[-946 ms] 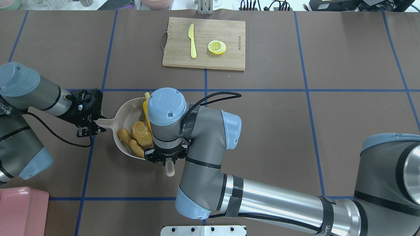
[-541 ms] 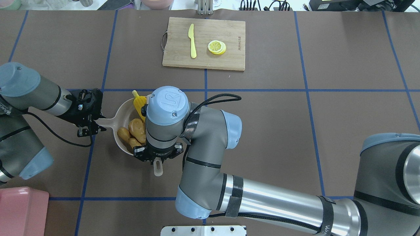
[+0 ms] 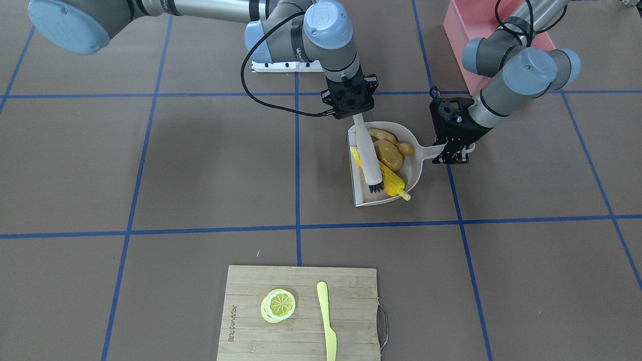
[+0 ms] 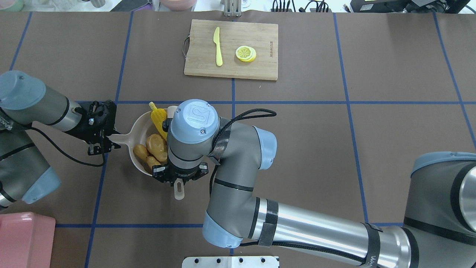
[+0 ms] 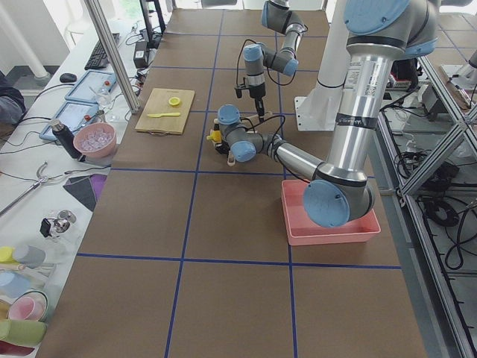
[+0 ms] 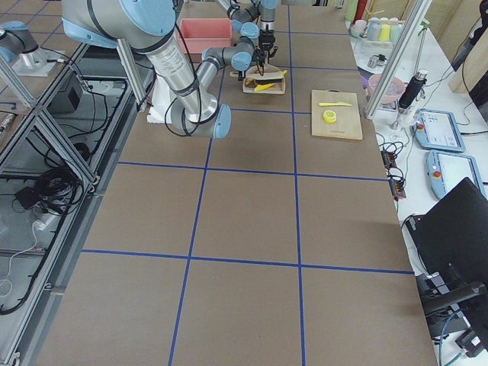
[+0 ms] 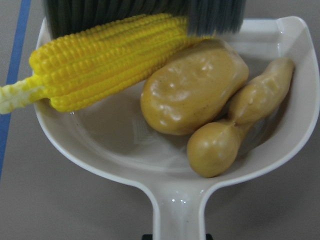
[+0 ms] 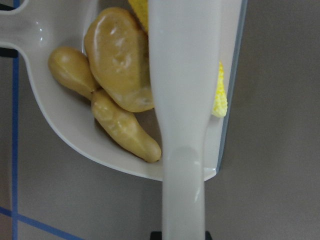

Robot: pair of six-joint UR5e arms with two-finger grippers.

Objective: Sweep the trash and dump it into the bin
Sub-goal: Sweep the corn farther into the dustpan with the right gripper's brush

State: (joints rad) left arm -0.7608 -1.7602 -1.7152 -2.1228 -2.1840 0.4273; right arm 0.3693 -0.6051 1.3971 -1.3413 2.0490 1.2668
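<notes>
The beige dustpan holds all three trash pieces: the yellow corn cob, the brownish potato and the tan ginger root. My left gripper is shut on the dustpan's handle. My right gripper is shut on a white brush that lies across the pan's open side, bristles against the corn. The pink bin stands at the near left corner.
A wooden cutting board at the far middle carries a yellow plastic knife and lemon slices. My right arm reaches across over the dustpan. Blue tape lines grid the brown table.
My right gripper has moved left with the brush, and the corn cob has slid further into the dustpan. The left gripper and the dustpan have stayed put.
</notes>
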